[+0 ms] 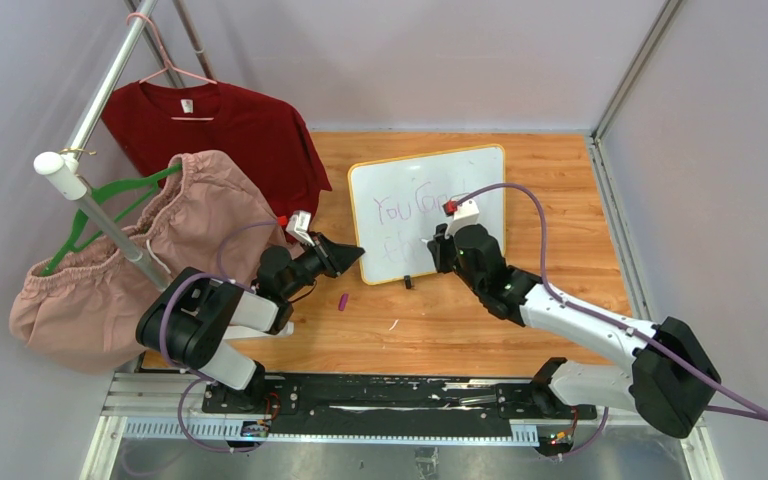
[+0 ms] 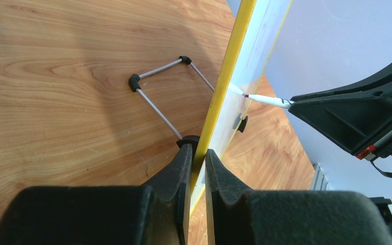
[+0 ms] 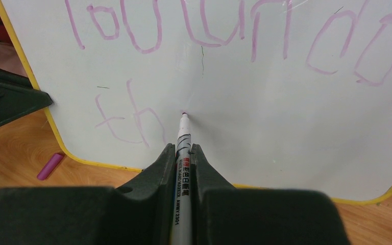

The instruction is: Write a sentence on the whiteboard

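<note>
Two clamped jaws: left gripper [image 2: 198, 153] on the yellow-framed whiteboard [image 1: 480, 180], right gripper [image 3: 183, 149] on a white marker [image 3: 184, 131], tip seemingly touching it.

Robotics lab test cell, plain pale walls [image 1: 410, 60] on metal framing [image 1: 632, 68], wooden worktop [image 1: 560, 200], two arms [image 1: 580, 322] bolted to a black rail [image 1: 390, 395] at its near edge, clothes rack [image 1: 110, 85] with red shirt [image 1: 230, 130] and pink garment [image 1: 160, 250] at left.
</note>
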Motion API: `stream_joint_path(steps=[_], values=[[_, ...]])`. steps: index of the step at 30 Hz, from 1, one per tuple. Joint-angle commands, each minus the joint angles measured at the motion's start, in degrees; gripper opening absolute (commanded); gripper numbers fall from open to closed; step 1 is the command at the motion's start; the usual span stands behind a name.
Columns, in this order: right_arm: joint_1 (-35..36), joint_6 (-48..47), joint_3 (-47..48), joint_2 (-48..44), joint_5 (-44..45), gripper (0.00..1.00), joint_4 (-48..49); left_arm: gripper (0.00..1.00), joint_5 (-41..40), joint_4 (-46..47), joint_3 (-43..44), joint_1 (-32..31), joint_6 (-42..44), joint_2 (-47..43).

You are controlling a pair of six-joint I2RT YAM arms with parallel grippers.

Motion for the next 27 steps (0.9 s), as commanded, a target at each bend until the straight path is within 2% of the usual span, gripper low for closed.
stream_joint_path(steps=[1, 11, 27], values=[[-1.10, 0.84, -0.37, -1.18, 0.62, 0.00, -0.55, 0.00, 0.02, 4.19, -0.43, -0.28, -0.49, -0.47], [-1.05, 1.97, 0.63, -5.76, -2.10, 0.00, -2.30, 0.00, -0.11, 3.88, -0.41, -0.33, -0.28, -0.46], [-1.01, 2.75, -1.78, -2.92, -3.16, 0.00, -2.50, 0.00, -0.11, 4.00, -0.50, -0.35, -0.31, -0.38]])
